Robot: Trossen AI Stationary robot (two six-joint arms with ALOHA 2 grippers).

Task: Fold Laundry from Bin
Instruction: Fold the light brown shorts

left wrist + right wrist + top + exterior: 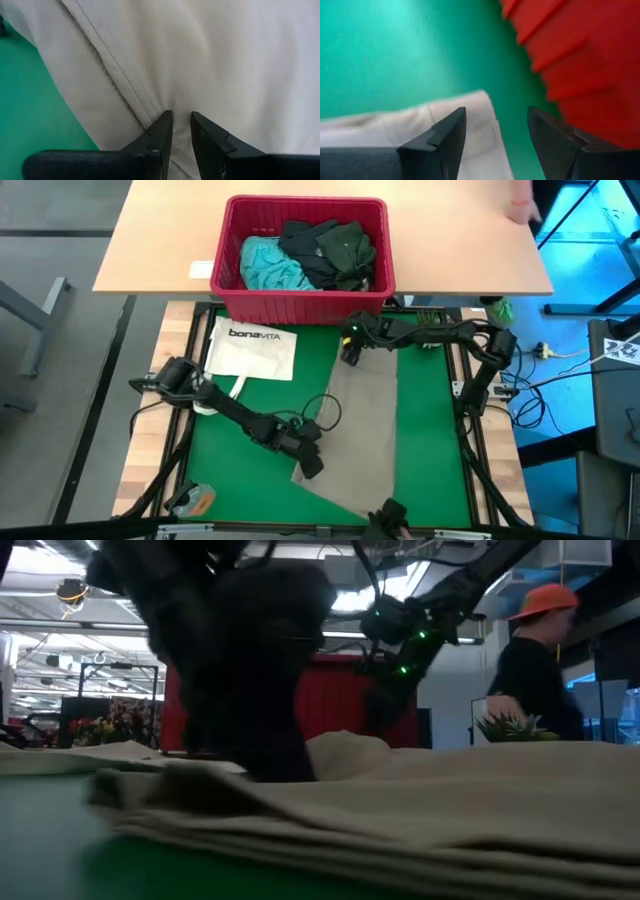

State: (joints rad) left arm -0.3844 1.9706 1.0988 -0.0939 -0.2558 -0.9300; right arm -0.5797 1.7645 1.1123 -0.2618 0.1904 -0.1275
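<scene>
A khaki-tan garment [370, 430] lies stretched out on the green mat [430, 430], running from near the bin to the table's near edge. My left gripper [310, 465] is at the garment's left edge near its near end, shut on the cloth [210, 60]. My right gripper [348, 352] hovers open over the garment's far corner [470, 115], touching nothing, close to the red bin's wall [580, 60]. The bin [300, 308] holds a turquoise garment [268, 265] and dark ones [335, 250]. My left gripper pinches a small pucker of the khaki cloth between its two fingertips [162, 127], just beside a stitched seam [142, 102]. The fingers slant down onto it from the table's left side. Creases run toward the gap; the garment stays lying on the mat.
A white "bonaVITA" tote bag [255, 348] lies on the mat's far left, with a cable beside it. The bin stands on a wooden table [160, 240] behind the mat. A person in an orange cap [540, 650] stands beyond the table's right side.
</scene>
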